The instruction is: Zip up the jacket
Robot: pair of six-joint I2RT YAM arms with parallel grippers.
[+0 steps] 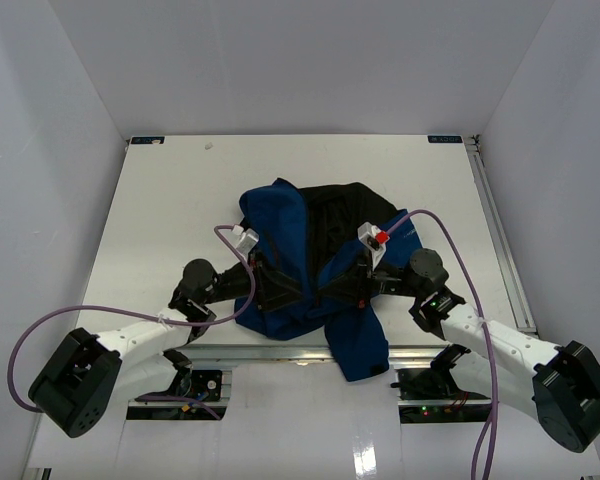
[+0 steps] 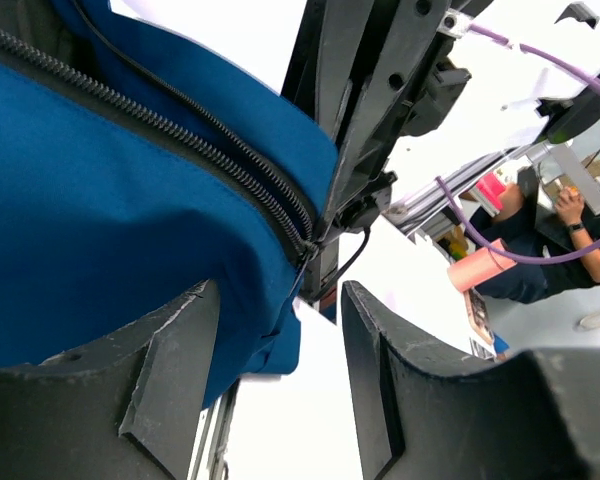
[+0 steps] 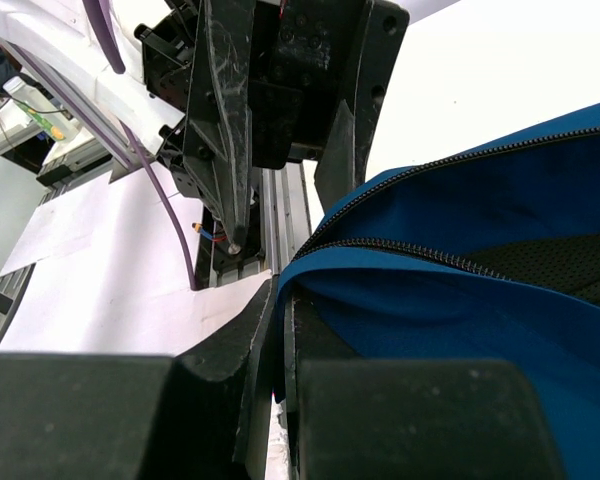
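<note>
Our right fingers (image 3: 276, 310) are shut tight on the blue edge of the jacket (image 1: 280, 255), close to the low end of the zipper (image 2: 210, 140). Our left fingers (image 2: 280, 300) are partly open and hold nothing. The blue cloth leans on one of them, and there is a gap to the other. The jacket lies bunched up in the middle of the counter (image 1: 180, 190), between our two sets of fingers, and one blue part reaches past the near edge. From the left fingers, the zipper runs as a long dark line up and away to the left. Its low end sits just between them, so we think the left fingers are the nearer ones to grab there. At that end is a small dark bit (image 2: 306, 246), and we cannot tell if it is the pull.
</note>
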